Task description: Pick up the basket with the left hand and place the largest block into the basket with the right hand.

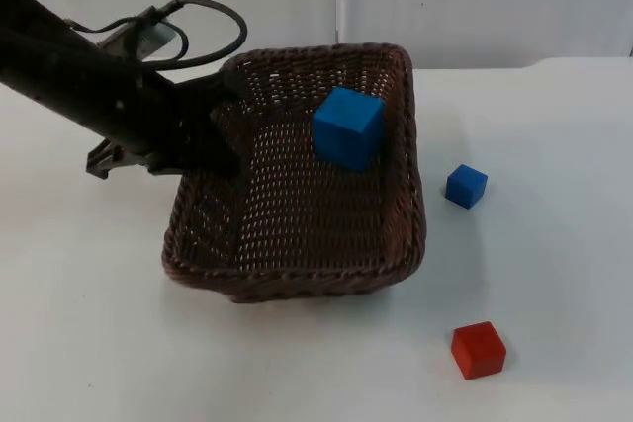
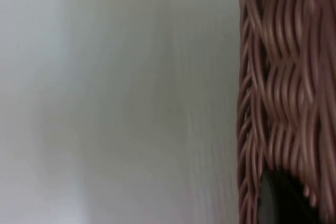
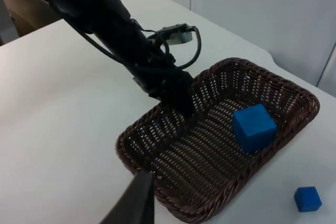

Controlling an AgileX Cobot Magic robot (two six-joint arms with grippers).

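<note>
left end effector [image 1: 223, 145] clamped on basket [image 1: 297, 244] rim | big blue block [image 1: 348, 126] inside | top view adds red block [image 1: 479, 350] | small blue block [image 3: 307, 199] on surface [image 1: 554, 274] | right end effector: holding none of the blocks, open or closed cannot tell

Blk arm [image 1: 89, 81], blk fingertip [image 3: 137, 203].

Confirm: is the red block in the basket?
No. In the top view the red block sits on the white table, apart from the basket, which holds the large blue block.
</note>
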